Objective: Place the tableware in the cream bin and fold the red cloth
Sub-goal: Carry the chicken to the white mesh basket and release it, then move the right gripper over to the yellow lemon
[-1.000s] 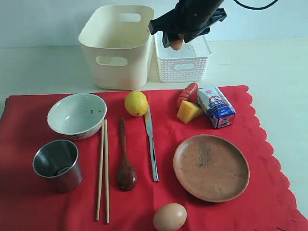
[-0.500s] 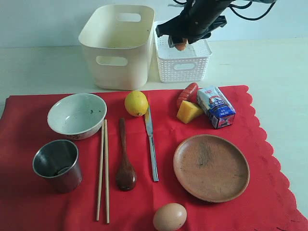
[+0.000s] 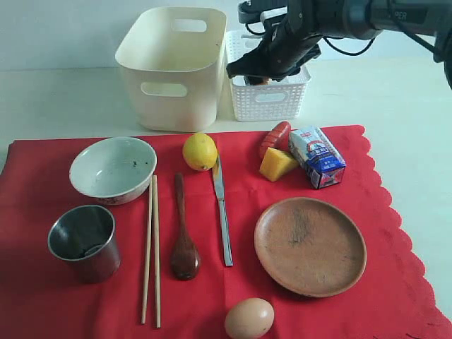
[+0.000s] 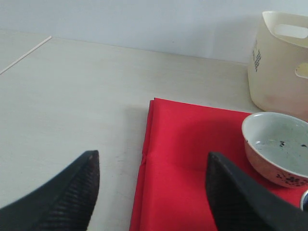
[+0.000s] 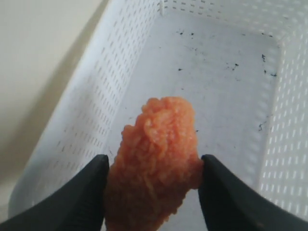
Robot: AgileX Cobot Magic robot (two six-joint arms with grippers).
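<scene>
Our right pincer (image 5: 152, 166) stands partly open, clamped on an orange crumbed morsel (image 5: 154, 139) over the white lattice basket (image 5: 231, 62). Our left pincer (image 4: 151, 175) gapes wide and empty by the edge of the red cloth (image 4: 187, 154). On the cloth we count one bowl (image 3: 113, 169), one steel cup (image 3: 83, 241), two chopsticks (image 3: 151, 247), one spoon (image 3: 183, 244), one knife (image 3: 222, 212), one plate (image 3: 309, 245), all lying outside the one cream bin (image 3: 173, 70) behind.

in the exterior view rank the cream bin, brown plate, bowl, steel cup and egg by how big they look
cream bin
brown plate
bowl
steel cup
egg
The bin also sits farthest back, so its lead is safe.
</scene>
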